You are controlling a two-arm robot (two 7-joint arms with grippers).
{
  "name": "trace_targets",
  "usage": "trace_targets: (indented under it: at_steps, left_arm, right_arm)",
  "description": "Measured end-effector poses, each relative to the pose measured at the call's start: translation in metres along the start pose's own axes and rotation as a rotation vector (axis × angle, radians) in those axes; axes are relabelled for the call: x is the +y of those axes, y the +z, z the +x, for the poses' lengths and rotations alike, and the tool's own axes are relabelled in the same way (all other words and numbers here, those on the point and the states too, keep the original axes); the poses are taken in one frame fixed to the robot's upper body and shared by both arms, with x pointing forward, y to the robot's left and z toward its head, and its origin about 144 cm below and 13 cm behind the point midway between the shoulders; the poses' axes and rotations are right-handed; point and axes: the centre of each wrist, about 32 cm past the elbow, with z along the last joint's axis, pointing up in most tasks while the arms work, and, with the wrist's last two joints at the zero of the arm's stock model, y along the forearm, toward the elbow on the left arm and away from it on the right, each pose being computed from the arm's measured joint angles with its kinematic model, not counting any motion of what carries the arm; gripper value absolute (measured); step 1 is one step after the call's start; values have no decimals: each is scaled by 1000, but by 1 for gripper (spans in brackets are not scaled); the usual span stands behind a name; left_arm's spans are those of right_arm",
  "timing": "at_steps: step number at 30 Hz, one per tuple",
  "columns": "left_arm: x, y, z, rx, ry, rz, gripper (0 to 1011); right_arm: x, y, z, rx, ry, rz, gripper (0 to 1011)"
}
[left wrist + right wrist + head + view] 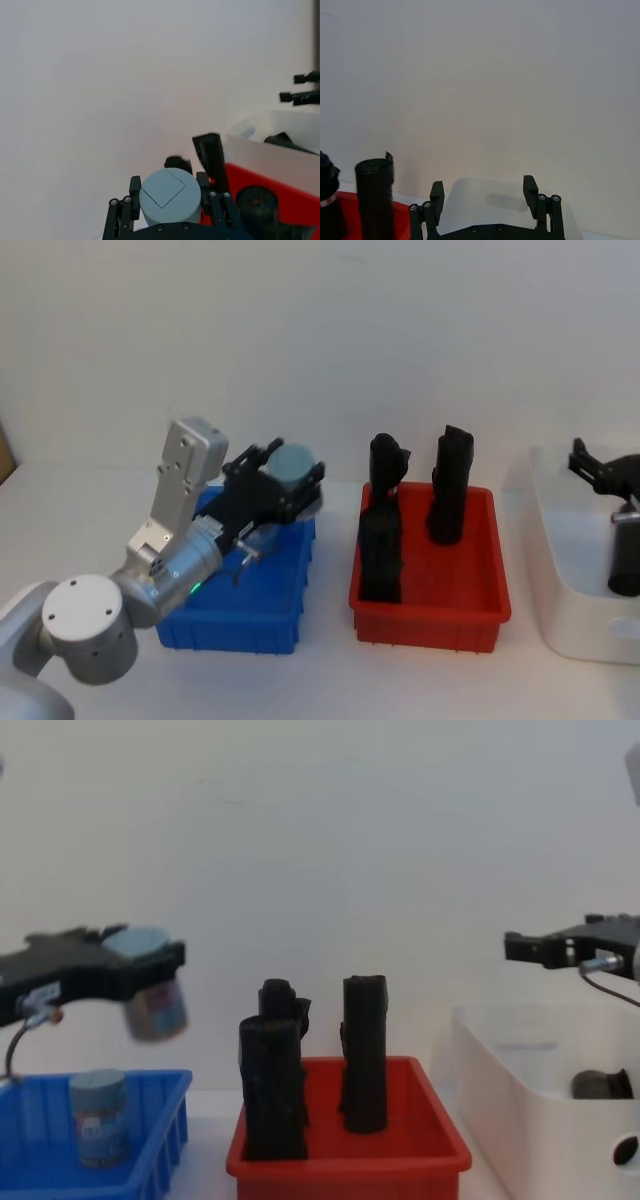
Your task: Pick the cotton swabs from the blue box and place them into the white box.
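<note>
Left end effector, closed on one cotton swabs jar, holds it roughly upright above the blue box; we see a second jar beneath. The white box lies well to its right, beyond the red bin. The right end effector, open and empty, hovers over that box.

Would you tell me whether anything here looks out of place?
One thing: a dark object sits inside the white box, resembling the black rolls in the red bin. The left gripper holds a cotton swab jar above the blue box; the open right gripper hovers over the white box.
</note>
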Motion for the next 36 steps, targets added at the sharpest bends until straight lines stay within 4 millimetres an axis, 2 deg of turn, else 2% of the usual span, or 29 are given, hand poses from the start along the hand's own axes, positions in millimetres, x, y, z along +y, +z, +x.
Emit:
trace_targets:
  at_steps: [4,12,23,36]
  left_arm:
    - [-6,6,-1,-14,-29,-49,674]
    - [-27,25,-5,-52,-113,-190,674]
    - [-67,51,-12,-121,-256,-364,674]
    - [-100,72,-19,-198,-350,-429,674]
  right_arm:
    - [1,0,-5,-14,35,34,1002]
    - [17,2,-23,-80,129,119,1002]
    - [36,-2,-44,-155,204,134,1002]
    - [47,-11,-56,-219,266,123,1002]
